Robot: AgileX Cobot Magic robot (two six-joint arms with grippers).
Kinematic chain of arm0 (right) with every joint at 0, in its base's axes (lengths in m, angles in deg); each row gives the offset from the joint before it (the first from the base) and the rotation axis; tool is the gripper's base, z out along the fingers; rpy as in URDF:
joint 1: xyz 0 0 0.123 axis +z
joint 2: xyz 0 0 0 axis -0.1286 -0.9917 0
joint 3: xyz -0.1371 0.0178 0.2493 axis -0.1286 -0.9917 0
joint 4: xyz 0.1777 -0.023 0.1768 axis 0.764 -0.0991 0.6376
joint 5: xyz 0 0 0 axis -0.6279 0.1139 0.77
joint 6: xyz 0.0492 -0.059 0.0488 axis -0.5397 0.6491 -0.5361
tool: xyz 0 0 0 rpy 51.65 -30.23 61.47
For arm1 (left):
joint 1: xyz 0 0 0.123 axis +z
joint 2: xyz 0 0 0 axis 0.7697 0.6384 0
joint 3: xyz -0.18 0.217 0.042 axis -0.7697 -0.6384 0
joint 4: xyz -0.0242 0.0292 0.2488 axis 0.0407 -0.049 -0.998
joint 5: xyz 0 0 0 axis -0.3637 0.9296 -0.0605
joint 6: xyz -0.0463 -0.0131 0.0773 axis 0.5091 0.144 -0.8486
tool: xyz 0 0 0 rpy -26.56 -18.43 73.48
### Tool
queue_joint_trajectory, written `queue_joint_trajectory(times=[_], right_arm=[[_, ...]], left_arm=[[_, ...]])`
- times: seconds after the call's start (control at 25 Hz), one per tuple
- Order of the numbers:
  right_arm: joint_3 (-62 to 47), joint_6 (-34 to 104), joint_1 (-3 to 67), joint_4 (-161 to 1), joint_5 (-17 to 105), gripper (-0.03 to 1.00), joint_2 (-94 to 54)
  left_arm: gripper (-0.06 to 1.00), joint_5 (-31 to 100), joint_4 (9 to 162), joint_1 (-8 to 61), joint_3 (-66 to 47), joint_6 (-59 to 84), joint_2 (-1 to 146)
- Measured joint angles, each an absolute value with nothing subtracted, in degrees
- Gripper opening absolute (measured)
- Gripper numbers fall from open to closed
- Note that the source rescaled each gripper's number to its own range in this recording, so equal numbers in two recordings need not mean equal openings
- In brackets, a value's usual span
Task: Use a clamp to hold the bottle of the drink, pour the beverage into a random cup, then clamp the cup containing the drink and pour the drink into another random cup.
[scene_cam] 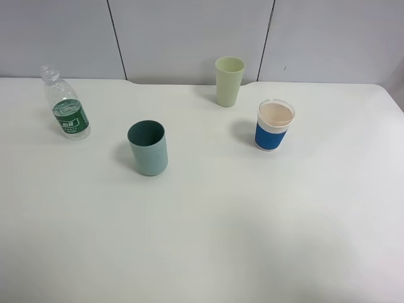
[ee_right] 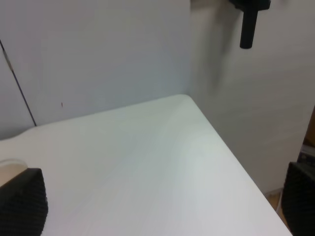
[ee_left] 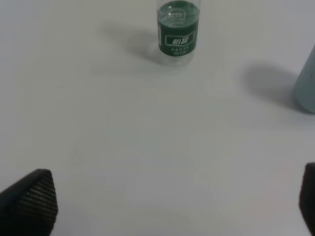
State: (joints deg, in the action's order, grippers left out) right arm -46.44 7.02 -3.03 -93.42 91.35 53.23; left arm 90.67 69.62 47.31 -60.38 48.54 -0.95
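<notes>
**Nothing Gripped Yet: Bottle Waited at the Far Left**

The broad white surface [scene_cam: 252, 233] carried four things, all upright and well apart. Largest was the plain teal plastic tumbler [scene_cam: 148, 148], standing left of centre. Behind it, near the back edge, stood the pale yellow-green plastic tumbler [scene_cam: 229, 81], and to the right the blue cup with a white rim band [scene_cam: 274, 125]. The small clear plastic bottle with a dark green label [scene_cam: 65, 104] stood at the far left, uncapped as far as could be told; the beverage level inside it was hard to judge.

Neither arm showed in the high view. The left hand [ee_left: 172, 201] was spread wide, holding nothing, with the bottle ahead of it in its wrist view. The right hand [ee_right: 162, 201] was likewise spread and empty, facing the surface's far corner.

The task appeared to be at its first step. The next move likely called for the left hand to advance, straddle the bottle at its label and close.
</notes>
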Motion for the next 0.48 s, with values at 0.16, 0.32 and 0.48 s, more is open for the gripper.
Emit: queue_joint_trajectory(times=[0.16, 0.32, 0.48], right_arm=[[-46.92, 9.97, -3.03, -90.98, 96.11, 1.0, 53.37], [-50.22, 11.04, -3.03, -88.56, 97.84, 1.0, 53.37], [-55.67, 13.11, -2.91, -88.16, 98.13, 1.0, 53.37]], left_arm=[[1.0, 90.67, 69.62, 47.31, -60.38, 48.54, -0.95], [1.0, 90.67, 69.62, 47.31, -60.38, 48.54, -0.95], [1.0, 90.67, 69.62, 47.31, -60.38, 48.54, -0.95]])
